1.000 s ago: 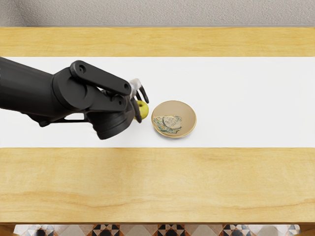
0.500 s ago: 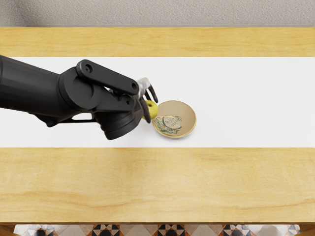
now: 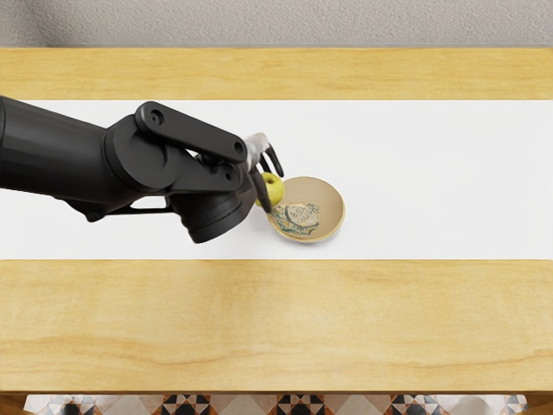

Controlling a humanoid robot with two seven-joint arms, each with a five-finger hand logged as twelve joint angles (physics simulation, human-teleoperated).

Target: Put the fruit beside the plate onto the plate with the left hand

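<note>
Left robot hand (image 3: pixel 257 171), centre-left of frame: fingers curled round small yellow-green round fruit (image 3: pixel 273 188). Fruit over left rim of round tan patterned plate (image 3: pixel 326 195). Judged left: centre, lower, release.

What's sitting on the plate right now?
Only its painted pattern shows inside the plate. The fruit, in the left hand, overlaps its left rim; whether it touches is hidden.
</note>
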